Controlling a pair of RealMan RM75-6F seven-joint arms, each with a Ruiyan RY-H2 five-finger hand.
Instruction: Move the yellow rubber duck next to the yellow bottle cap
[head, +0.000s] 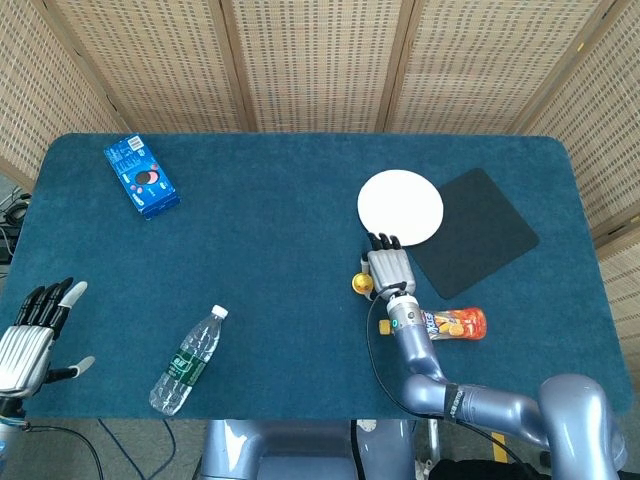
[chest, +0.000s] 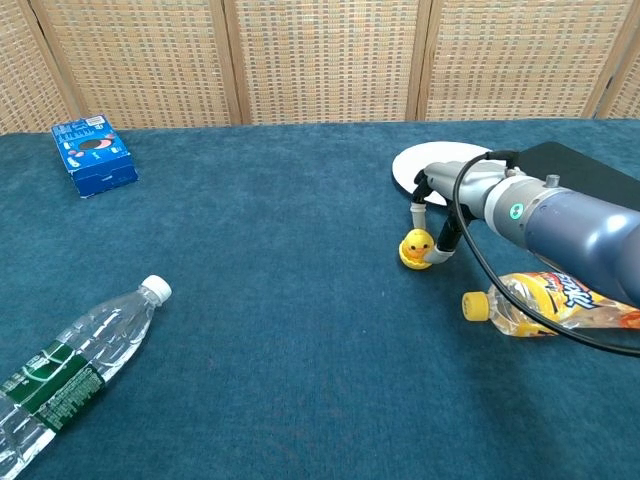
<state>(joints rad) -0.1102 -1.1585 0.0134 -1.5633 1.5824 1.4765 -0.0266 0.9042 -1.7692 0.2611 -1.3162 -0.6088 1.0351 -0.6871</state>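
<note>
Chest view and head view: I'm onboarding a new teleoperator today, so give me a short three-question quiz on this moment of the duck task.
1. True or false: the right robot hand holds the yellow rubber duck.
2. The yellow bottle cap belongs to which item? A) the clear water bottle B) the orange drink bottle C) the blue snack box
3. Fill in: the left robot hand holds ____.

Key: 1 false, its fingers are open beside the duck. 2 B, that bottle lies on its side with the cap toward the duck. 3 nothing, its fingers are spread at the table's near left edge.
</note>
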